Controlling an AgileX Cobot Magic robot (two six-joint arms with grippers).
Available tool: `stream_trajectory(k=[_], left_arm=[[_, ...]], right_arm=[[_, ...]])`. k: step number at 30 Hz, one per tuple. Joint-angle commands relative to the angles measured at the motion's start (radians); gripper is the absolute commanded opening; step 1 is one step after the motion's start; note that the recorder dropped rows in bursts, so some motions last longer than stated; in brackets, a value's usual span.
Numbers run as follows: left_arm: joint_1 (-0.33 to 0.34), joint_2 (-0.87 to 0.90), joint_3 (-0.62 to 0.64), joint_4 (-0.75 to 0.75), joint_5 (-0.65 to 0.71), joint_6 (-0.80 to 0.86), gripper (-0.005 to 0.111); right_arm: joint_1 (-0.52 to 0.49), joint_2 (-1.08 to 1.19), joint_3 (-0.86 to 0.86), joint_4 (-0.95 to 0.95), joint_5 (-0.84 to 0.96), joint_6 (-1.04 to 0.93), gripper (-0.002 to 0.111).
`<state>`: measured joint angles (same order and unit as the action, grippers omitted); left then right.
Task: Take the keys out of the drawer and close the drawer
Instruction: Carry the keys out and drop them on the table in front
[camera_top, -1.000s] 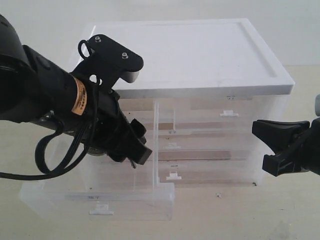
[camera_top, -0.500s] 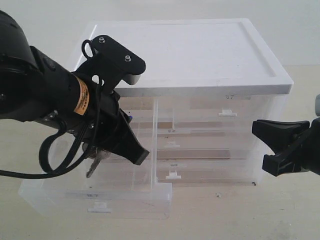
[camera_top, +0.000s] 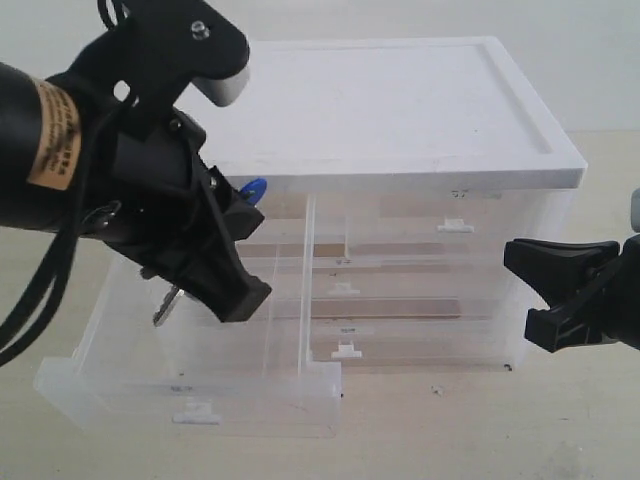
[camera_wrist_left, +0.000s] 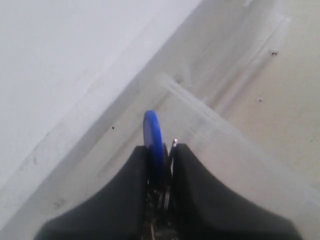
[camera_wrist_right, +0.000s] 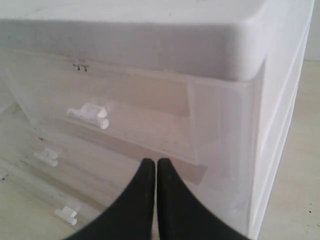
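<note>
My left gripper (camera_top: 240, 206) hangs above the open drawer (camera_top: 255, 398) and is shut on the keys (camera_top: 254, 188). The round blue fob pokes out past the fingertips, and one silvery key (camera_top: 165, 303) dangles below the hand. In the left wrist view the fob (camera_wrist_left: 152, 134) stands on edge between the black fingers (camera_wrist_left: 192, 172), with the metal ring behind it. The drawer is the upper left, half-width one, pulled far out of the cabinet, with its white tab handle (camera_top: 196, 413) at the front. My right gripper (camera_top: 515, 258) (camera_wrist_right: 156, 162) is shut and empty, right of the cabinet.
The translucent cabinet (camera_top: 540, 215) has a white lid (camera_top: 400, 100), and its right-hand drawers carry small white tab handles (camera_top: 456, 226) (camera_wrist_right: 90, 114). The open drawer juts toward the front of the beige table (camera_top: 470, 430). My left arm's bulk covers the cabinet's left side.
My left gripper has risen up and to the left, lifting the keys out of the drawer until the blue fob shows. The right gripper has not moved.
</note>
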<state>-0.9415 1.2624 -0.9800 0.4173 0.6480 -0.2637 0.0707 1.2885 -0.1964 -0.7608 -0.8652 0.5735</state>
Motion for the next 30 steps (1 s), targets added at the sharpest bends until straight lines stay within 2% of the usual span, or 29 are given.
stream_trajectory(k=[1, 5, 13, 20, 27, 30], left_arm=[[-0.075, -0.043, 0.002, 0.090, -0.054, 0.006, 0.004], [-0.124, -0.050, -0.002, 0.122, -0.200, 0.006, 0.004], [-0.126, 0.054, -0.004, 0.212, -0.428, 0.006, 0.004], [-0.100, 0.184, -0.004, 0.256, -0.450, 0.004, 0.004], [-0.018, 0.241, -0.004, 0.254, -0.488, -0.037, 0.004], [-0.005, 0.246, -0.004, 0.254, -0.490, -0.037, 0.004]], right_arm=[[-0.001, 0.000, -0.003, -0.006, -0.007, -0.001, 0.000], [-0.001, 0.000, -0.003, -0.006, -0.005, -0.001, 0.000], [-0.001, 0.000, -0.003, -0.005, -0.005, -0.003, 0.000], [-0.001, 0.000, -0.003, -0.005, -0.003, -0.003, 0.000], [-0.001, 0.000, -0.003, -0.005, -0.003, -0.003, 0.000], [-0.001, 0.000, -0.003, -0.005, -0.003, -0.003, 0.000]])
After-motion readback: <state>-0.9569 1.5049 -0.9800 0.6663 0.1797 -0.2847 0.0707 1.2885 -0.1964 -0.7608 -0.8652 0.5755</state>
